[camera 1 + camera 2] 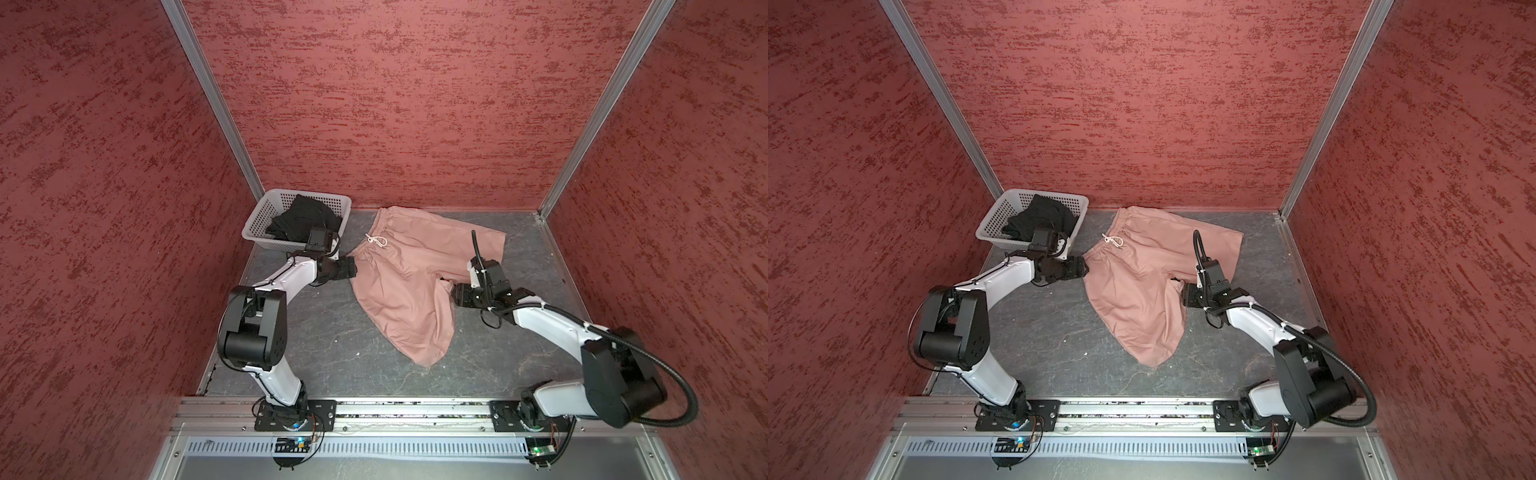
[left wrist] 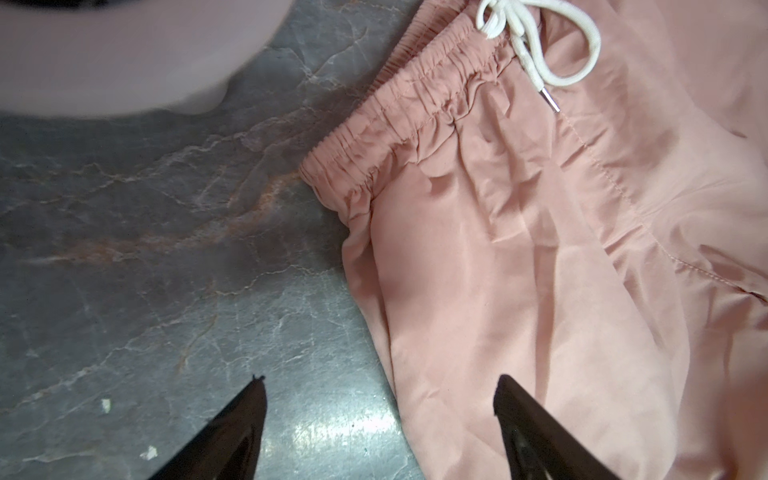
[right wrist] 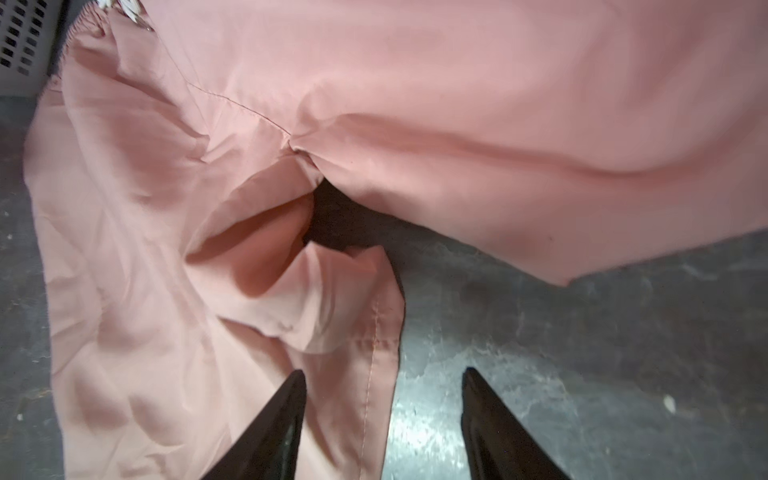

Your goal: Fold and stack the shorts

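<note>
The right gripper [image 3: 383, 374] is seen with its jaws apart, set astride the hemmed inner edge of one leg of the pink shorts [image 3: 415, 83] near the crotch. Nothing is clamped. The left gripper [image 2: 380, 386] is likewise spread wide and empty, poised at the side edge just below the gathered waistband [image 2: 415, 104] and white drawstring [image 2: 536, 50].

The pink shorts are laid out on the table [image 1: 332, 340] with the legs splayed and a crumple at the crotch. The black shorts [image 1: 299, 220] are bunched in the white basket [image 1: 266, 208] in the far left corner.

Flattening of the first pair is judged to be in hand, and no fold is made yet. Next, a leg hem and a waistband corner would need to be pinched, so that one leg can be laid over the other.
</note>
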`<state>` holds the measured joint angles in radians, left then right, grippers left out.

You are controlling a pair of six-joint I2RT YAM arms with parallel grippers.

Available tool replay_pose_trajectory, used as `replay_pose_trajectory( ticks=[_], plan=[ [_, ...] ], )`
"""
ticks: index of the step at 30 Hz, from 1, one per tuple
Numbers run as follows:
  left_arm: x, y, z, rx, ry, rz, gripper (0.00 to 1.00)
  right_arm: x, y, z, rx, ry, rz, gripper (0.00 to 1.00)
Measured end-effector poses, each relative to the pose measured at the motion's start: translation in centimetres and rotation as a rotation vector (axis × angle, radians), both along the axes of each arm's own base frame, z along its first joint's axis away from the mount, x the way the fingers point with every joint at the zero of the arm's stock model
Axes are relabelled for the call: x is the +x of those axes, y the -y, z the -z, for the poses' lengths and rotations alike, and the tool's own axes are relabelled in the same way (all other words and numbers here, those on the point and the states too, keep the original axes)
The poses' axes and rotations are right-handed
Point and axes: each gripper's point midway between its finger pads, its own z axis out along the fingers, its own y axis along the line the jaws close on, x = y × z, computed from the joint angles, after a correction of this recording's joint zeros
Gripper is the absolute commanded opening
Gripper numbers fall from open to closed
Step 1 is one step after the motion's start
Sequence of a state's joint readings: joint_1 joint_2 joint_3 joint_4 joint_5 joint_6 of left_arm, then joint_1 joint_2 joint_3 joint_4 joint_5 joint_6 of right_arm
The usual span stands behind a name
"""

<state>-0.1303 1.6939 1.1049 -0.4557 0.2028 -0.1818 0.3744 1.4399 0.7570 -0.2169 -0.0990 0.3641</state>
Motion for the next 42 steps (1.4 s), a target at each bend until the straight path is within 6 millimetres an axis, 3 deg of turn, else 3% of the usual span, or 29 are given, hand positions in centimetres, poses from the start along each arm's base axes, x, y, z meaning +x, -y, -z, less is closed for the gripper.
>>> replay_pose_trajectory(
  ticks=[4,9,12,16,20,28,31,35,37,39,42],
  plan=[
    [-0.2,0.0,0.3,0.001,-0.008,0.000,0.86,2.3,-1.1,1.2,-0.027,0.013,-0.052,0.66],
    [-0.4,0.0,0.3,0.002,-0.010,0.000,0.86,3.7,-2.1,2.3,-0.038,0.025,-0.110,0.64],
    [-0.3,-0.1,0.1,0.002,-0.004,0.000,0.86,4.1,-3.0,2.8,-0.014,0.032,-0.151,0.50],
    [-0.3,-0.1,0.0,0.004,0.001,0.002,0.86,4.1,-3.7,3.7,-0.001,0.011,-0.178,0.18],
    [-0.3,-0.1,0.0,0.004,0.000,0.002,0.86,3.9,-3.5,3.3,-0.013,-0.016,-0.160,0.00],
    [-0.6,0.0,0.1,0.008,-0.013,0.005,0.86,3.2,-1.0,-0.4,-0.140,-0.098,-0.035,0.01],
    [-0.6,0.0,0.1,0.011,-0.012,0.007,0.86,2.1,0.4,-0.7,-0.200,-0.173,0.015,0.13],
    [-0.3,0.0,-0.2,0.014,-0.005,0.006,0.86,-0.7,2.9,0.7,-0.305,-0.316,0.069,0.40],
    [-0.1,0.0,-0.4,0.016,0.000,0.005,0.86,-1.7,4.0,1.7,-0.355,-0.377,0.081,0.42],
    [0.2,0.0,-0.4,0.017,0.001,0.005,0.86,-2.4,5.0,2.5,-0.396,-0.425,0.098,0.53],
    [0.2,0.0,0.0,0.024,-0.006,0.005,0.87,-2.5,5.4,2.5,-0.406,-0.430,0.105,0.59]
  ],
)
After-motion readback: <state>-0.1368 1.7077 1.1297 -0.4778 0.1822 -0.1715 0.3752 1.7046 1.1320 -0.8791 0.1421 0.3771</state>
